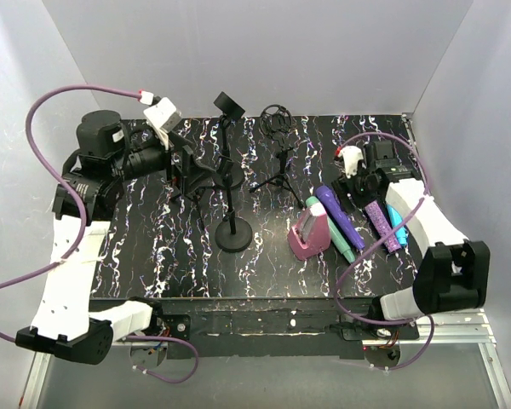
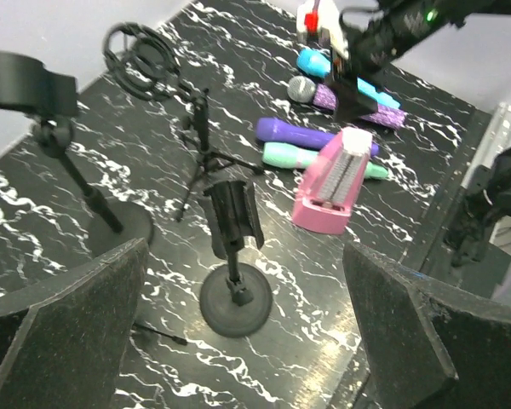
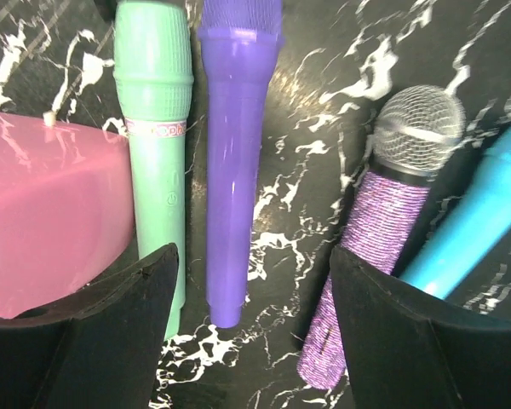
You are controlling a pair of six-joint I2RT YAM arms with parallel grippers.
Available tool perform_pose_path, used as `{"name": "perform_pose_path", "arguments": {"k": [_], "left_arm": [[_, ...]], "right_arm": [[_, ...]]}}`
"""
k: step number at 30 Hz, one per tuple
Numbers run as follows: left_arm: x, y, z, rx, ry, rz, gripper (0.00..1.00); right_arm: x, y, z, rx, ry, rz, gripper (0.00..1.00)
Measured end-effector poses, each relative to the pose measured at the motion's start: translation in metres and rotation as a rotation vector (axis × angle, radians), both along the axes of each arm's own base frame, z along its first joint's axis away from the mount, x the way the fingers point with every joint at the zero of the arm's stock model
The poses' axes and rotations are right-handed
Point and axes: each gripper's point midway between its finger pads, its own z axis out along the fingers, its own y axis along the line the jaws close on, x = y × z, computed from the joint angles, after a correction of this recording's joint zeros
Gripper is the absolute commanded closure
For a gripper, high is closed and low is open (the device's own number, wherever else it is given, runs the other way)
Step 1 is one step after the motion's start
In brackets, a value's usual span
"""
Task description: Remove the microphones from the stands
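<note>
Now right gripper (image 3: 254,264) and left gripper (image 2: 243,251) gape empty.
Purple microphone (image 3: 234,153) beneath the right; green microphone (image 3: 156,128) at nine o'clock, label unreadable.

Pink metronome (image 1: 309,236) upright on black marbled tabletop (image 1: 153,251)

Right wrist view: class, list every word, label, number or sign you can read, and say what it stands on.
Green microphone: band of small reddish print, too blurred to read.
Green microphone, lower down: a faint small symbol, not legible.
Purple microphone, glitter microphone, blue microphone, pink object: no text visible.
Nothing can be read here.
</note>
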Motion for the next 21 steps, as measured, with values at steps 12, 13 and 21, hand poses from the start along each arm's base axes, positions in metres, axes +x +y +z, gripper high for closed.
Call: {"name": "perform_pose_path", "arguments": {"k": [12,13,21], "left_arm": [[0.005,-0.019,-0.045,-0.002,0.152,-0.125,0.04],[0.004,-0.019,-0.045,-0.004,0.156,-0.131,0.04],[-0.003,-0.019,-0.050,0.007,0.185,-0.150,0.03]], "right_arm": [[0.007,0.029,0.138,0.160,-0.343,0.054,0.22],[0.004,0.037,0.148,0.193,-0.366,0.080,0.22],[-0.046,0.151,0.223,0.532,-0.443,0.515,0.23]]}}
